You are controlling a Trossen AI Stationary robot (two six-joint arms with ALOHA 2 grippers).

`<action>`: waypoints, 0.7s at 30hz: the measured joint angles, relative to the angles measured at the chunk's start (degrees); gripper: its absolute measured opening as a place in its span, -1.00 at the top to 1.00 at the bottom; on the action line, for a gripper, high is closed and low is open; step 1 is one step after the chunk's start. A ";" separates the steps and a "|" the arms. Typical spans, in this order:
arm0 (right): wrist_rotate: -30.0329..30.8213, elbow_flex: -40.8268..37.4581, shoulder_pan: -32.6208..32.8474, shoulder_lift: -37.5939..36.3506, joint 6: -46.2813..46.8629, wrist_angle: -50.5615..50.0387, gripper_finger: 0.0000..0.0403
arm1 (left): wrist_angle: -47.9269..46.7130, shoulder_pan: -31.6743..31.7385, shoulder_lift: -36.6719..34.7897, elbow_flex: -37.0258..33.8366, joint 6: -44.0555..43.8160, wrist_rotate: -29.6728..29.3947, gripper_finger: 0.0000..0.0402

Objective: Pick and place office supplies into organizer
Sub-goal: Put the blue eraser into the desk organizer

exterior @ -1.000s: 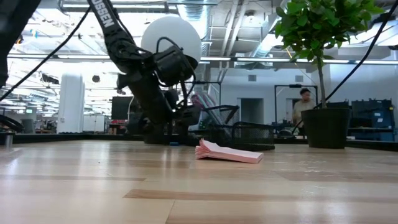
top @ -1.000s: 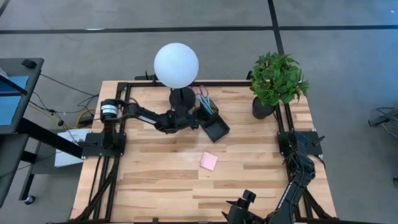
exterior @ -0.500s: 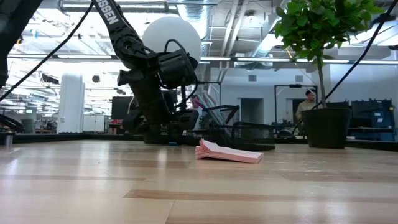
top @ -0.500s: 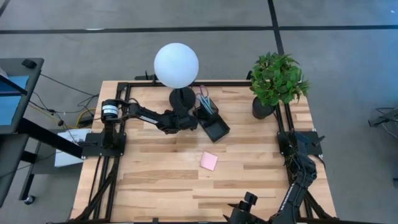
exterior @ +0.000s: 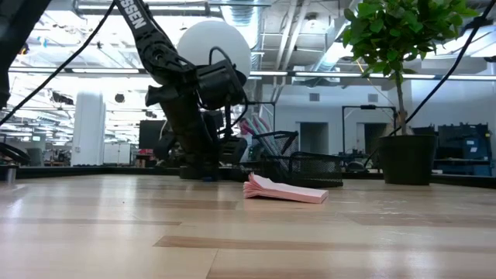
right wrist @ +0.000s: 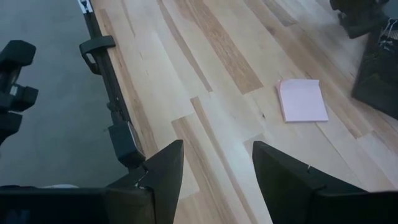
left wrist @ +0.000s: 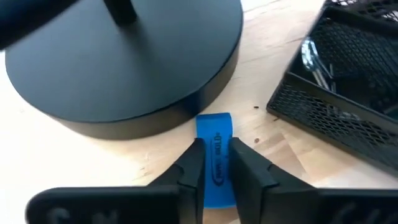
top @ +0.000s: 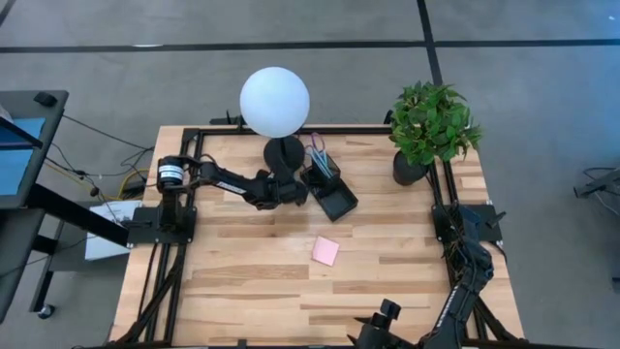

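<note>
A small blue block [left wrist: 214, 155] lies on the table right beside the black round lamp base [left wrist: 124, 68], with my left gripper [left wrist: 216, 171] shut on it, low over the table [top: 300, 193]. The black mesh organizer [top: 329, 184] stands just to the right of it, with pens and purple-handled scissors in its cup section. A pink sticky-note pad [top: 325, 251] lies flat mid-table. My right gripper [right wrist: 214, 168] hangs open above the table's near edge, holding nothing. My left gripper pinches the blue block's two long sides [left wrist: 219, 144] between its two fingers [left wrist: 191, 168]. The fingers slant down from the table's left and lie along the block. The block sits on the table, its far end [left wrist: 213, 119] at the lamp base's rim.
The lamp's white globe [top: 275, 101] hangs over the lamp base and hides part of it from above. A potted plant [top: 431, 126] stands at the far right corner. Bare wood lies around the pink pad [right wrist: 302, 99]. Black frame rails run along the table's edges.
My left gripper has stayed by the lamp base while its wrist has tipped and rolled a little. The pink pad and the organizer have not moved.
</note>
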 joint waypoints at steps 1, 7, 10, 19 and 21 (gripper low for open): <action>0.00 0.00 0.00 0.00 0.00 0.00 0.06 | 0.11 -0.34 0.00 0.00 1.10 -0.37 0.81; 0.00 0.00 0.00 0.00 0.00 0.11 0.06 | 1.18 -2.80 -1.53 -0.33 5.31 -0.71 0.84; 0.00 0.00 0.00 0.00 0.02 0.26 0.06 | 1.09 -5.37 -3.58 -0.40 6.09 0.40 0.85; 0.00 0.01 0.00 0.00 0.02 0.26 0.06 | 16.08 -9.34 -7.37 -0.34 17.85 -5.20 1.00; -0.01 0.00 0.00 0.00 0.02 0.26 0.06 | 21.32 -8.35 -7.28 -0.25 21.61 -3.73 1.00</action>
